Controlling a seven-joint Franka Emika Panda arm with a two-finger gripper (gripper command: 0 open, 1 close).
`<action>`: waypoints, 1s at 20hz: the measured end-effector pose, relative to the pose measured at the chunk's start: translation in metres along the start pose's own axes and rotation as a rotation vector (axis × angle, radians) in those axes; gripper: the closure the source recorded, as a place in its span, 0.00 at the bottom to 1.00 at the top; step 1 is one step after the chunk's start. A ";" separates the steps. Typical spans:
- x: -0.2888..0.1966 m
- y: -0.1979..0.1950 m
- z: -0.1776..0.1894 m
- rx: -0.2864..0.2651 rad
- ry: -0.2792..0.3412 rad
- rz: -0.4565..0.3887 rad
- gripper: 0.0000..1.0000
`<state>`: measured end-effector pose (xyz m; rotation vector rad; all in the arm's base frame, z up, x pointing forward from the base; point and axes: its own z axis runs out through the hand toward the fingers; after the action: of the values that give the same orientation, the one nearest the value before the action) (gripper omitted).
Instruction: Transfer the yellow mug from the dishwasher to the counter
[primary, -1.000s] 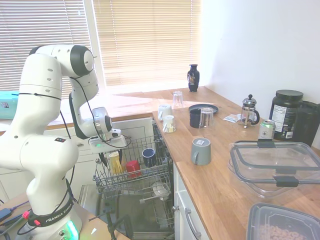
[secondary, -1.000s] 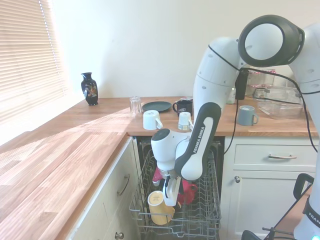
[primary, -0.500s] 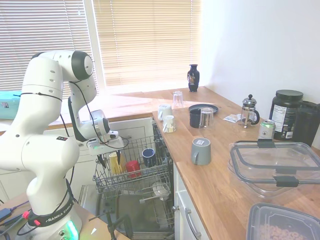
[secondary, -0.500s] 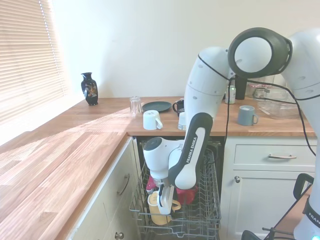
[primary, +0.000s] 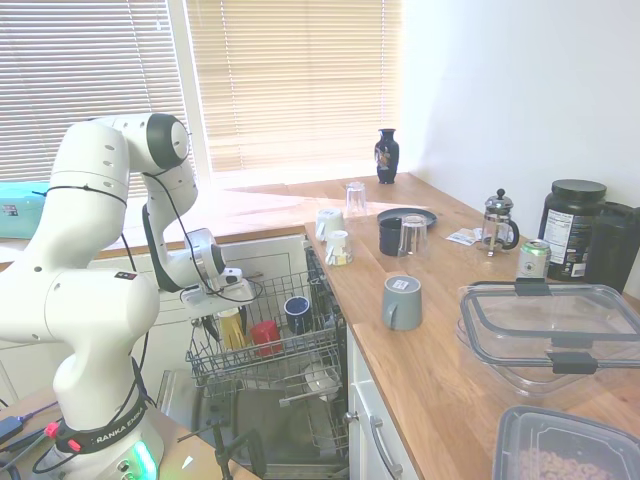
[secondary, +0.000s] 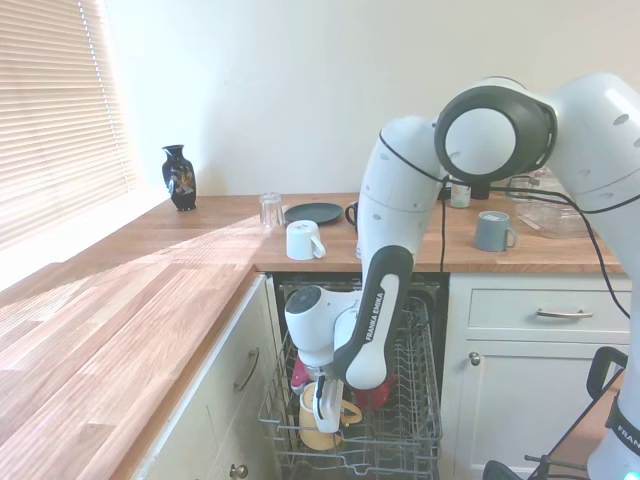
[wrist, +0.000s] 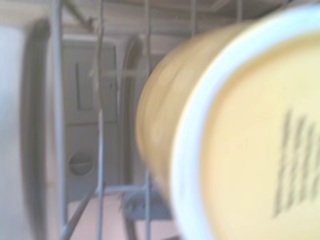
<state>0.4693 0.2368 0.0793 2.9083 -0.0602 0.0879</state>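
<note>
A white robot arm is lowering its pincer (secondary: 320, 414) onto the yellow mug (secondary: 322, 424), sitting upside down in the dishwasher (secondary: 365, 440) rack beside a red mug (secondary: 372, 392). The pincer is not clenched but open. A shallow grip risks slipping off glossy ceramic.

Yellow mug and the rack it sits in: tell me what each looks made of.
The yellow mug looks like glazed ceramic: glossy body, with a pale unglazed-looking base ring in the wrist view. The rack looks like grey coated metal wire, judging by its thin, evenly bent rods.
</note>
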 end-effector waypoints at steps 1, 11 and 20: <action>0.001 0.000 0.000 0.003 0.004 -0.003 0.00; 0.007 0.006 0.020 0.064 0.040 0.016 0.00; 0.006 0.006 0.023 0.072 0.073 -0.034 0.00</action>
<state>0.4763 0.2252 0.0591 2.9736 0.0051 0.1936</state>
